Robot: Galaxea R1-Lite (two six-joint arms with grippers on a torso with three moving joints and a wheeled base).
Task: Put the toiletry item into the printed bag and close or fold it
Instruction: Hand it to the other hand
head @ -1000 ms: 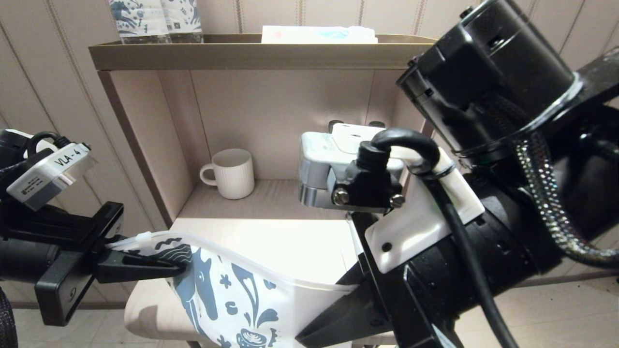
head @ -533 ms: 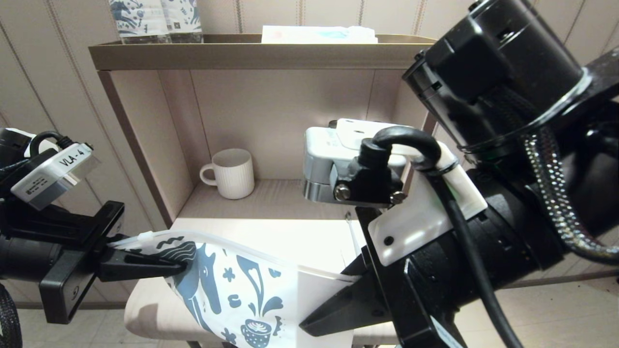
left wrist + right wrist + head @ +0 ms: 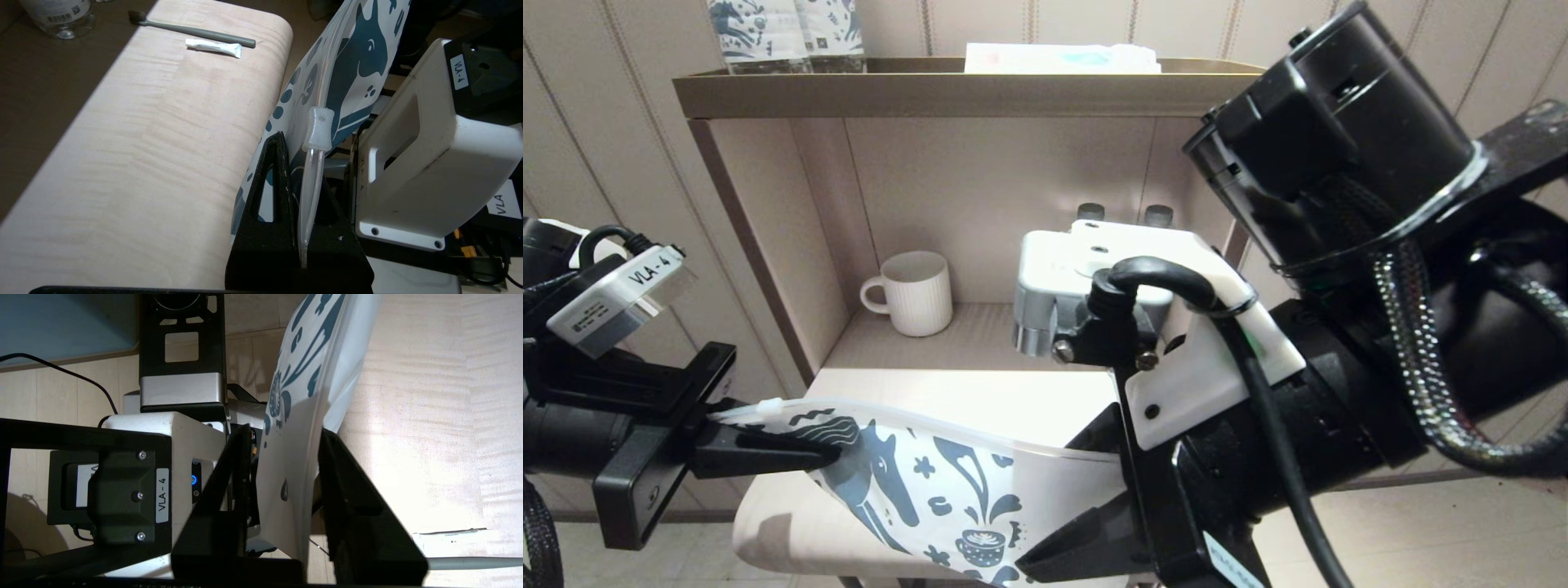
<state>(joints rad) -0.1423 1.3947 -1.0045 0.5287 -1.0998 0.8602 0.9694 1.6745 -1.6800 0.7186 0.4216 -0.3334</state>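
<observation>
The left gripper [image 3: 300, 228] is clamped tight on the zip edge of the printed bag [image 3: 947, 490], holding it up off the table [image 3: 122, 163]. The right gripper [image 3: 286, 498] has its fingers parted with the bag's other end between them, seemingly loose. The toothbrush [image 3: 192, 29] lies on the table beside a small tube [image 3: 213, 47], well away from the bag; best keep the left grip firm while the right goes for it
</observation>
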